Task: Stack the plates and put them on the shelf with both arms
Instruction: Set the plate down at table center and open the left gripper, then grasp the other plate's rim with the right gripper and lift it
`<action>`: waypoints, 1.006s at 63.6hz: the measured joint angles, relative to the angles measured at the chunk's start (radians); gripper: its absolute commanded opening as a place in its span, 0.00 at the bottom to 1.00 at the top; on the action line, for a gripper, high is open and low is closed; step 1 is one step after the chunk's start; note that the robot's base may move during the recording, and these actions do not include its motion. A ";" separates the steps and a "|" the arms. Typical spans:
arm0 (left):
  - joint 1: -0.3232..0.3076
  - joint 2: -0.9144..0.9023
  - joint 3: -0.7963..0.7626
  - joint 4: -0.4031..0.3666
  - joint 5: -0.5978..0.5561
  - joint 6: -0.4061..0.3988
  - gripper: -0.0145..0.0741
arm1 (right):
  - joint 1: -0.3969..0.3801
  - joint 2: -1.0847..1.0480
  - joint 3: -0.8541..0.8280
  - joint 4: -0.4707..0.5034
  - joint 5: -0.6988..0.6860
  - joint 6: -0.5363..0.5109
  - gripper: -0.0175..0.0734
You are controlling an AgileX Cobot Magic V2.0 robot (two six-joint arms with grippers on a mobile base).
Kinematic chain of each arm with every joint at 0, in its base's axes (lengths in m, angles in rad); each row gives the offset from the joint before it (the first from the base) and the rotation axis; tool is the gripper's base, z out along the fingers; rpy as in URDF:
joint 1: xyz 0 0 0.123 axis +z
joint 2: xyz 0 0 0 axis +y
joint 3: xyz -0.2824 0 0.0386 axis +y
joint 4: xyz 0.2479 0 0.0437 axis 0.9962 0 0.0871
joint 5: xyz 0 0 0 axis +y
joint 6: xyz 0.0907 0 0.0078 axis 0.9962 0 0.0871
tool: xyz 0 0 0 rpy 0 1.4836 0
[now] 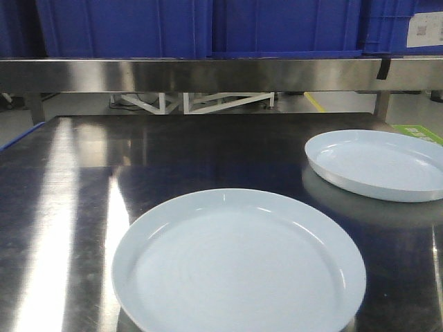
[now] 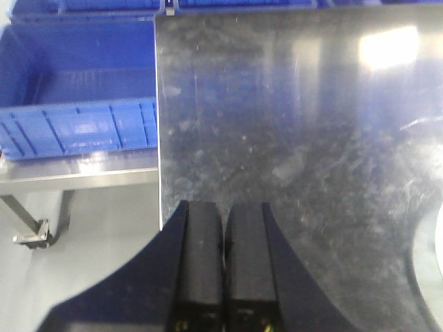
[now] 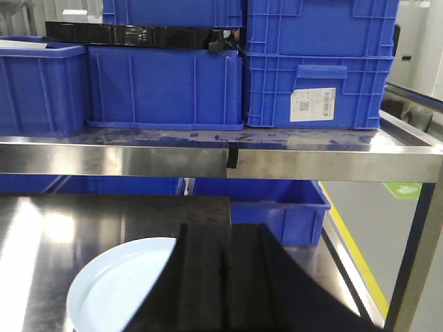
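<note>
Jaws closed L+R; glossy pale-blue plates (image 1: 239, 266)

On the tabletop (image 1: 69, 207) lie 2 plates, well apart, not stacked. The near plate (image 1: 239, 266) sits at the front, approx. centre. The far plate (image 1: 377, 164) lies further back & to the right, near the table's right side. Behind & above the tabletop runs the shelf (image 1: 194, 75), w/ crates (image 1: 124, 28) side by side on it. In the left wrist view, a low crate (image 2: 76, 104) sits beside the table's left edge, below table level.
</note>
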 measured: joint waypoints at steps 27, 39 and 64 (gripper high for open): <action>0.000 0.000 0.000 0.000 -0.012 0.000 0.26 | 0.000 0.705 -0.605 0.000 0.502 0.000 0.27; 0.000 0.000 0.002 0.000 -0.012 0.000 0.26 | 0.000 0.938 -0.710 0.000 0.551 -0.011 0.49; 0.000 0.000 0.002 0.000 -0.012 -0.001 0.26 | 0.000 1.248 -0.731 0.000 0.471 -0.018 0.67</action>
